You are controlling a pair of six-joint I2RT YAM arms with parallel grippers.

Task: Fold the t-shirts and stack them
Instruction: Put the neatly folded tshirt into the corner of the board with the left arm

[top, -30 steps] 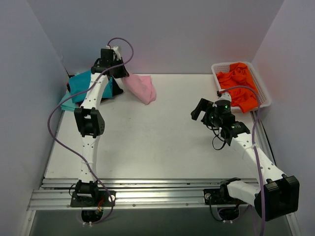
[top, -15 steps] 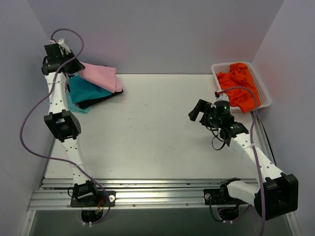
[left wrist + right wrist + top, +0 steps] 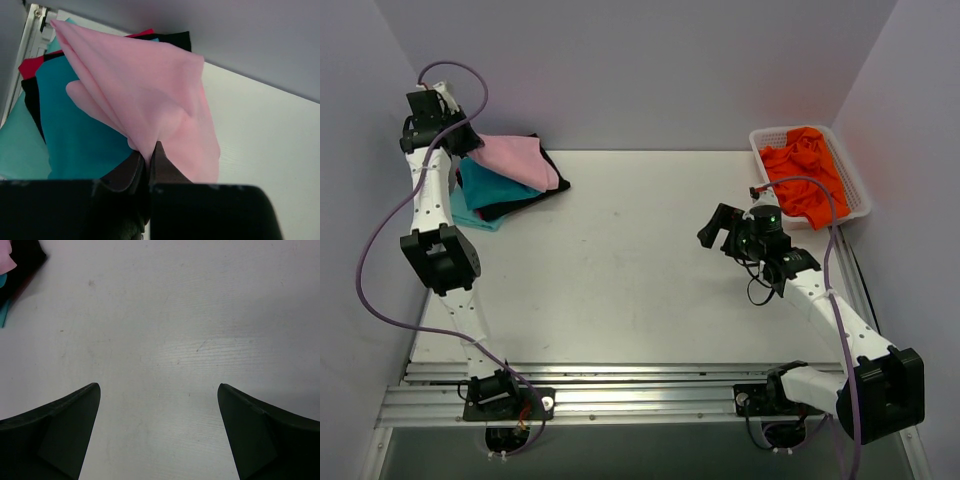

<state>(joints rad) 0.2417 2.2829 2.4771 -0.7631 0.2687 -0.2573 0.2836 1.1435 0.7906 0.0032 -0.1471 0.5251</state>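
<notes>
Done so far: pink t-shirt (image 3: 150, 90) draped on top of the pile, over the teal t-shirt (image 3: 75, 125), black t-shirt (image 3: 536, 194) and pale aqua t-shirt (image 3: 20, 145), just ahead of and below the left hand (image 3: 148, 152).
Left to do: orange t-shirt (image 3: 804, 172) crumpled in the white lattice basket (image 3: 856, 196), beyond and to the right of the right hand (image 3: 157, 386). Judged well past halfway, with one garment unfolded.
Left hand: clenched on the pink t-shirt's near edge, cloth pinched between the fingers and pulled up slightly. Not yet let go.
Left arm pose: stretched to the far left corner of the worktop (image 3: 640, 290), wrist raised over the pile, angled down at it.
Right hand: released, fingers spread wide, nothing between, bare worktop beneath.
Right arm pose: extended forward, hovering, turned left, apart from the basket.
</notes>
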